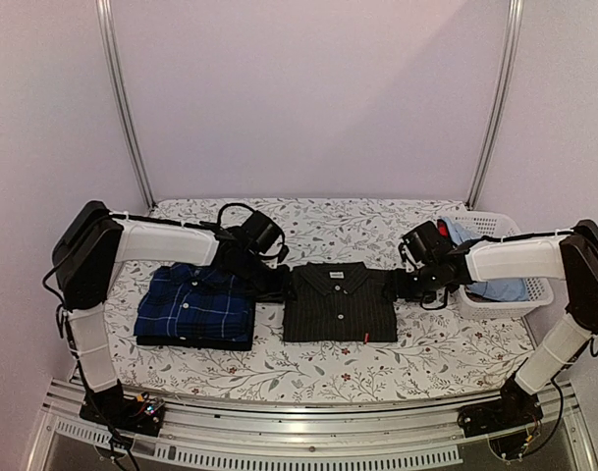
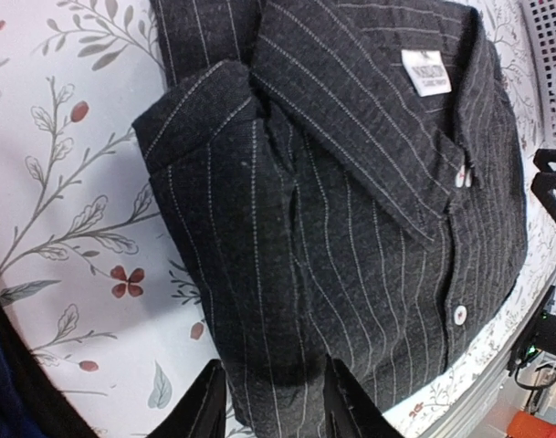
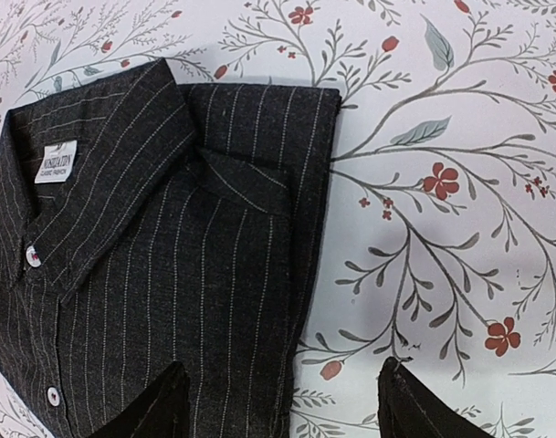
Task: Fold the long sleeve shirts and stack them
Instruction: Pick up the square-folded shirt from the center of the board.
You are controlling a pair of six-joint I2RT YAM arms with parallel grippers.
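Left tool (image 2: 273, 406) sits at the left edge of the black pinstripe shirt (image 1: 340, 302), fingers apart. The folded edge lies in the gap, but as far as I can see nothing is squeezing it. Right tool (image 3: 287, 401) is spread wide at the opposite edge, one finger over the cloth and the other over the bare floral counter (image 1: 377, 368).

The black shirt is folded, collar up, in the middle of the counter. The navy check shirt (image 1: 195, 312) is folded too, just to its left. So my guess is what's left is lifting the black one onto the navy one.

Stuff I'd worry about:
- The fingers might catch only the top layer. Then the sleeves tucked underneath drop out mid-lift and the fold is gone.
- If one side grips and the other misses, the shirt swings and lands crooked.
- If a finger goes too low, it pinches the counter cover along with the shirt.
- The left arm is parked right between the two shirts, so carrying leftwards could shove the navy one out of square.

There's also a white basket (image 1: 505, 306) off to the right.
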